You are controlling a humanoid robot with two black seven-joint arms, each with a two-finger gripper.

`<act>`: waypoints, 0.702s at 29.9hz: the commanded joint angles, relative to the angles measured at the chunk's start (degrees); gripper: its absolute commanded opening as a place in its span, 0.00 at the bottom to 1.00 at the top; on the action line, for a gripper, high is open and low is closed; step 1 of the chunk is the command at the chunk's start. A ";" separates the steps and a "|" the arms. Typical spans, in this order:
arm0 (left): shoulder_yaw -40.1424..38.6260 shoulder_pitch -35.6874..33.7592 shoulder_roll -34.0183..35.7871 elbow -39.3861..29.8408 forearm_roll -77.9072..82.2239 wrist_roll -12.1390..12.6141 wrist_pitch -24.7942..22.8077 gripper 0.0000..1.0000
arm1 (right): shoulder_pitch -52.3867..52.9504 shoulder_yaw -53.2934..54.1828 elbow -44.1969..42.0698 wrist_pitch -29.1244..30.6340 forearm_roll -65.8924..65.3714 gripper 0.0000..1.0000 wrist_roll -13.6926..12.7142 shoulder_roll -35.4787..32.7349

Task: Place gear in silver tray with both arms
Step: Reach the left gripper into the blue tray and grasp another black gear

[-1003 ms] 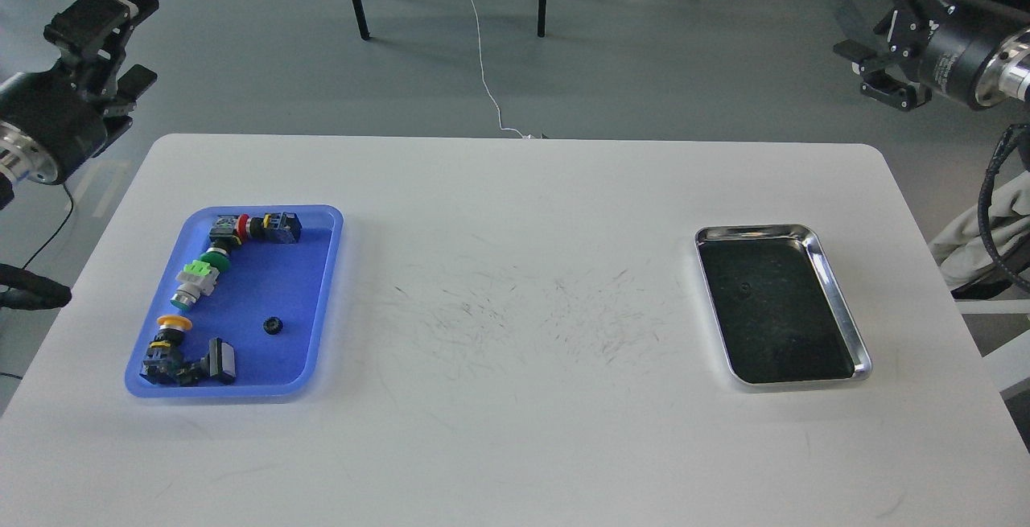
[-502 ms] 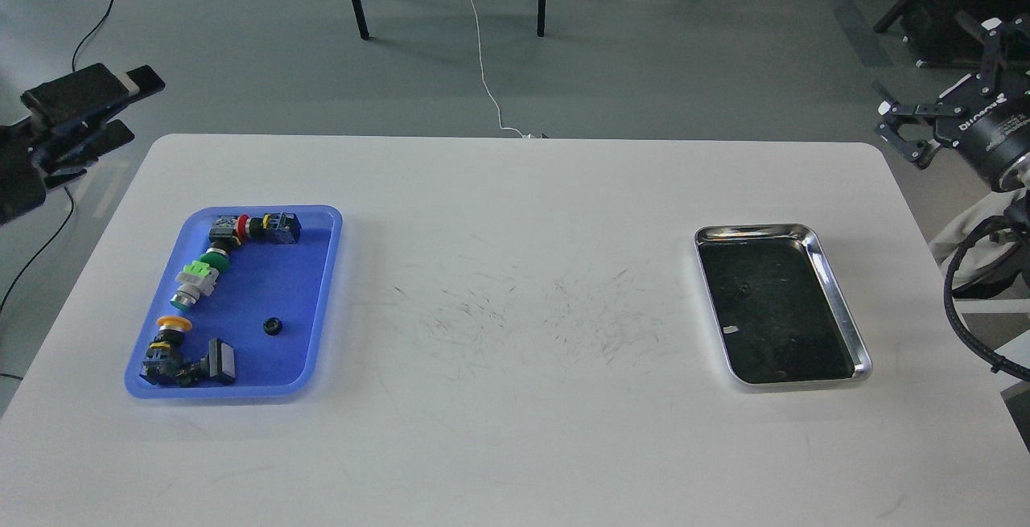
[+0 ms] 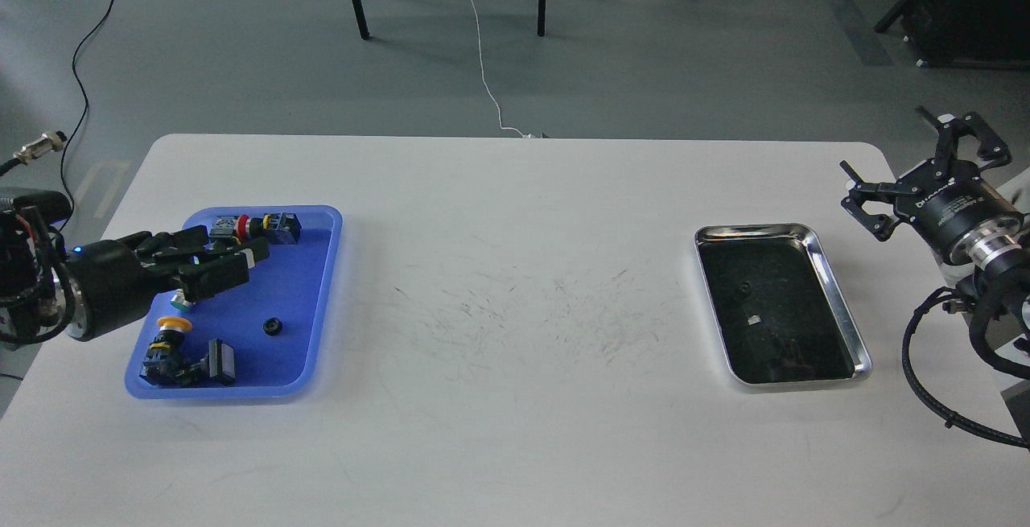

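Compared with half a second ago, your left end effector has swung in from beyond the table's left edge and now reaches over the blue plastic tray, covering the green push-button part that was plainly visible before. Its fingers are spread wide and point right, toward the table's middle; they grip nothing. Your right end effector has dropped lower and now hangs by the right edge of the white rectangular table, up and to the right of the shallow shiny silver metal tray. Its two fingers are spread wide and hold nothing.

The small black gear has not moved. It lies flat on the floor of the blue tray, right of centre, apart from the other parts. It looks round, so no long axis shows, and it is too small for you to make out teeth.

The silver tray also sits where it did, on the right side of the table, well apart from the blue tray. Its long axis runs from far to near, leaning slightly right at the near end. The raised rim is polished and bright, the corners are rounded, and the bottom is dark and reflective; the reflections in it have shifted since the earlier frame.

Push-button switch parts with red and yellow caps lie along the blue tray's far and left sides.
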 commanded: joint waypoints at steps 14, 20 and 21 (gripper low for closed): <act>9.09 -0.20 -13.76 22.90 25.66 -8.05 13.33 0.96 | -0.33 -0.17 -0.53 -0.01 -0.54 0.98 -0.13 0.99; 9.97 -0.47 -15.88 27.57 25.49 -9.20 15.36 0.94 | -0.07 -0.25 -1.58 -0.01 -0.62 0.98 -0.40 0.91; 9.97 -0.55 -15.97 27.57 25.49 -9.20 15.36 0.94 | -0.07 -0.25 -1.58 -0.01 -0.62 0.98 -0.40 0.91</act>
